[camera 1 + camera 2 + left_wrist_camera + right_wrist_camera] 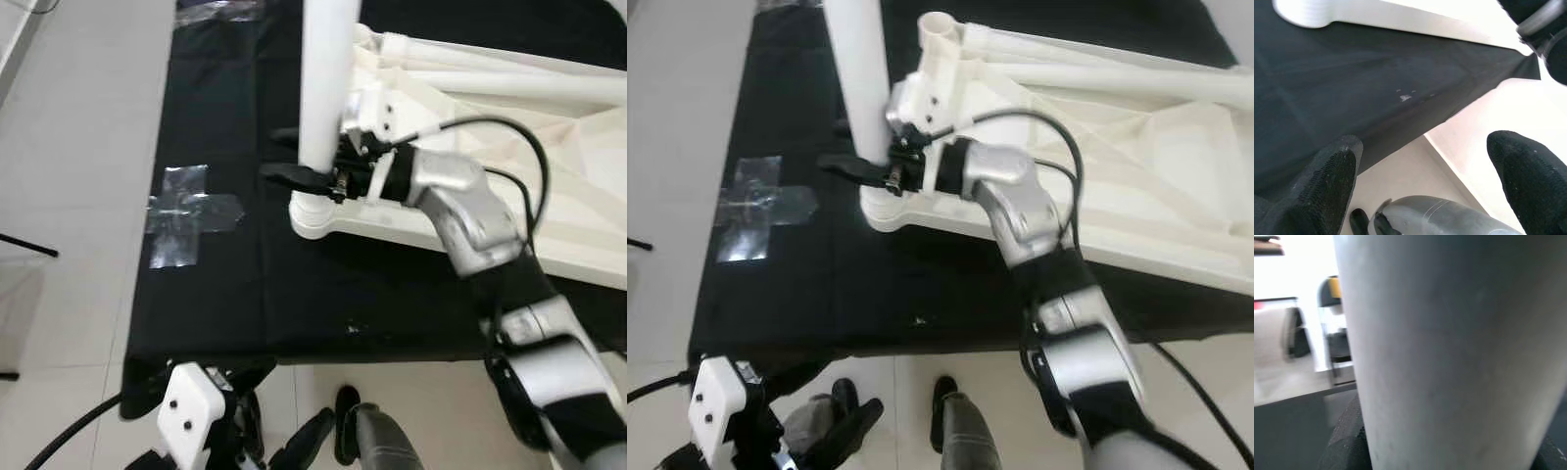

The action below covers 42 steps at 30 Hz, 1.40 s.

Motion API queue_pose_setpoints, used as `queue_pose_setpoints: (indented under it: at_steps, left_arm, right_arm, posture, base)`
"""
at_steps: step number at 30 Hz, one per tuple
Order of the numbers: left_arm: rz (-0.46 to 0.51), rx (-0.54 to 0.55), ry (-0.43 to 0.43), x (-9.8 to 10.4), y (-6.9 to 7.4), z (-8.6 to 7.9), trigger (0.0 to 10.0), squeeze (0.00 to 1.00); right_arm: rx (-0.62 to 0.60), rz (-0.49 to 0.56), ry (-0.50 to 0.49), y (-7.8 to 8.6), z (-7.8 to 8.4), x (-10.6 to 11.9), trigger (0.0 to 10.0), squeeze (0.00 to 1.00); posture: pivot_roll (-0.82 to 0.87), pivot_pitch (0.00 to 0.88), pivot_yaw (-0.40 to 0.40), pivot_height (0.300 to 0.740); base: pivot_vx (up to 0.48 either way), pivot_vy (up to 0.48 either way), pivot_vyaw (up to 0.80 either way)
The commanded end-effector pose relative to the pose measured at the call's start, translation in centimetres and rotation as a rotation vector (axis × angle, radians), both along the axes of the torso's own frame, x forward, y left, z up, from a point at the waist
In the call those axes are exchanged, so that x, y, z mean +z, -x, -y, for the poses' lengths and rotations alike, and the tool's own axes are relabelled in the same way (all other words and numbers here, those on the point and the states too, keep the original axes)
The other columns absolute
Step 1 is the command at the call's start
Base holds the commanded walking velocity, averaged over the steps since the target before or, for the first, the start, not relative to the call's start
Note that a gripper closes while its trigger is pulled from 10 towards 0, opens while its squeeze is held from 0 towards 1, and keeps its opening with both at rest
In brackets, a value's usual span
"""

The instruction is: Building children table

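We record a table leg (326, 88) and table top (1136, 166) in smooth white plastic, matt; a black woven cloth (245, 284), matt; clear glossy tape (186, 211) on the cloth; pale glossy floor tiles (78, 147); finger pads (1327, 186) of rough black texture.

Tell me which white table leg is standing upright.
The leg held by the right tool, standing in the tabletop's corner socket. The other legs lie flat across the upturned tabletop.
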<state>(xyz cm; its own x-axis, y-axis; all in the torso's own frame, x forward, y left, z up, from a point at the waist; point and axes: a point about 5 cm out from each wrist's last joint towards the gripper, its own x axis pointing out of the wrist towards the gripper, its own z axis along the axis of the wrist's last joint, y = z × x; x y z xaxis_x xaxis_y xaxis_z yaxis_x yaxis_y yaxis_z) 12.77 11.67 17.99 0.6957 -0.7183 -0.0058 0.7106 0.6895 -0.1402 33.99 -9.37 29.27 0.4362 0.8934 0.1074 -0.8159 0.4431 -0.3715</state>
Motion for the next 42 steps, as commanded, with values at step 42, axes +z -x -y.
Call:
queue_pose_setpoints:
  at_steps: [42]
  left_arm:
    - [0.300, 0.355, 0.041, 4.9, -9.3, -5.8, 10.0, 0.00]
  right_arm:
    - [-0.822, -0.238, -0.214, 4.9, -3.5, -10.3, 10.0, 0.00]
  posture:
    - [0.03, 0.261, -0.039, 0.740]
  base:
    - [0.000, 0.000, 0.00]
